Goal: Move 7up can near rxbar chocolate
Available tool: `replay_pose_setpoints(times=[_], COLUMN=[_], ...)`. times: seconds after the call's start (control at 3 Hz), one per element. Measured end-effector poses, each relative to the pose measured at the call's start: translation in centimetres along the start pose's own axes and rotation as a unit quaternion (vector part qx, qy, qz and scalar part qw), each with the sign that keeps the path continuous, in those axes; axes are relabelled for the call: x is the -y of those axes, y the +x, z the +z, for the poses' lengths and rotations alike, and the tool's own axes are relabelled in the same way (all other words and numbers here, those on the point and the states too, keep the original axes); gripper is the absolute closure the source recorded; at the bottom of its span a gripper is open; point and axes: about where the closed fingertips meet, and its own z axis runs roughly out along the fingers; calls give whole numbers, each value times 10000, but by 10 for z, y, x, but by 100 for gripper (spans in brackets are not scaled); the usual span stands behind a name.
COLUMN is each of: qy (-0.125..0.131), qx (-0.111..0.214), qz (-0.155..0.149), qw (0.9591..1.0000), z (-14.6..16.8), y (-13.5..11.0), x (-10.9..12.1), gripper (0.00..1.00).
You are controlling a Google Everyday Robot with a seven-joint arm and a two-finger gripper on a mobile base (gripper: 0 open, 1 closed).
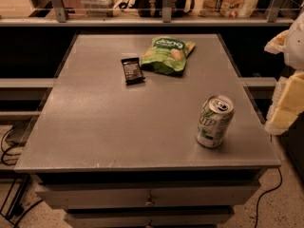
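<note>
7up can (214,121) stands upright near the tabletop's (118,127) front right corner, well apart from the rxbar chocolate (132,71) farther back; the move looks unstarted. gripper (288,99) hangs beyond the right edge, clear of the can; it stands fully open.

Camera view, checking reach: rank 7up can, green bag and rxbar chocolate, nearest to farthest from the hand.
1. 7up can, front right, closest to the hand at the view's right edge.
2. green bag, far centre.
3. rxbar chocolate, just left of the bag.
</note>
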Motion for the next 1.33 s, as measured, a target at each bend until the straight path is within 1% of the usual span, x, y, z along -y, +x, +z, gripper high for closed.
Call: replay_pose_setpoints(times=[0.33, 0.67, 1.0, 1.33], qy=[1, -153, -445, -732], qx=[0, 289, 787, 1474], qz=[0, 44, -92, -235], qw=[10000, 9995, 9959, 9861], z=[0, 8, 23, 41], y=[0, 2, -9, -24], x=[0, -5, -17, -25], gripper=[0, 0, 0, 0])
